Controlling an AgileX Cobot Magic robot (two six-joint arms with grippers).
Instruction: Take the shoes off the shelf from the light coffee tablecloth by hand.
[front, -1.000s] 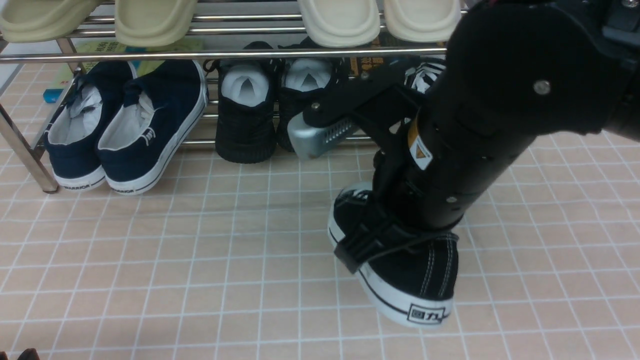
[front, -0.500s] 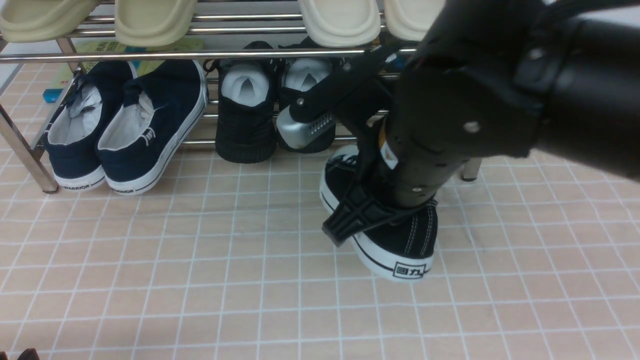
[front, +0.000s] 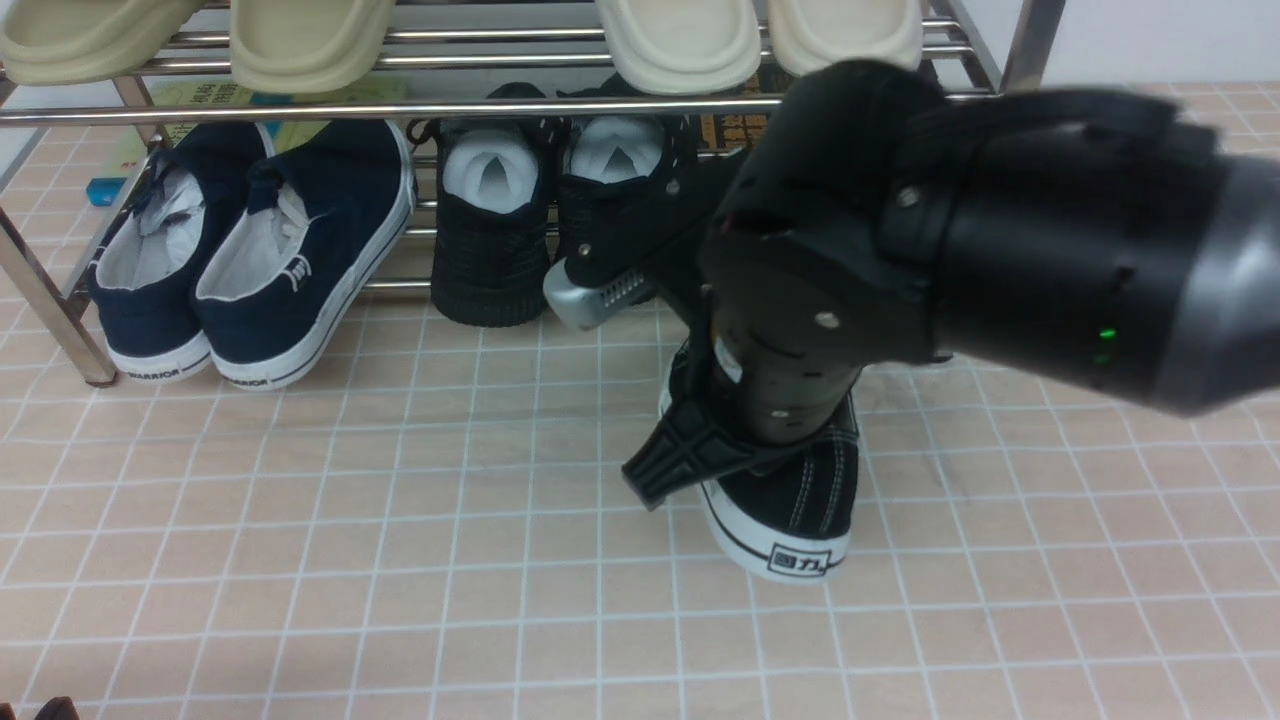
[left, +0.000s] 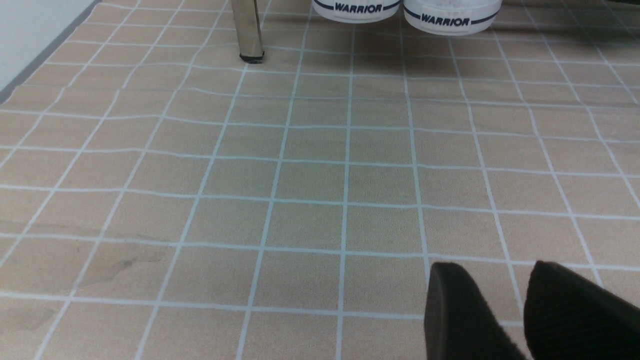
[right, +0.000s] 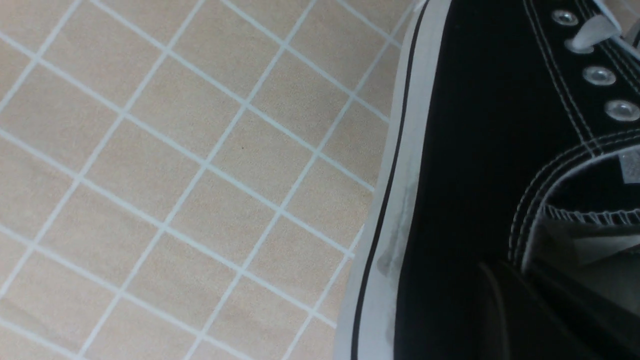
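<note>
Left gripper (left: 495, 270) is seen low over the grid-printed tablecloth (left: 280, 180), nothing held; fingers (left: 460, 315) parted. On the chrome shoe rack (front: 300, 108) a navy pair (front: 250, 260), then a black mesh pair (front: 495, 240), are set. Further right, right gripper (front: 730, 455) is clamped on the heel collar of one black canvas sneaker (front: 800, 510), off the rack, on or just above the cloth before it.

My shoe (front: 805, 495) is black with white stitching and sole; cloth (front: 300, 520) beige, white-gridded; slippers (front: 680, 40) cream, I think.
</note>
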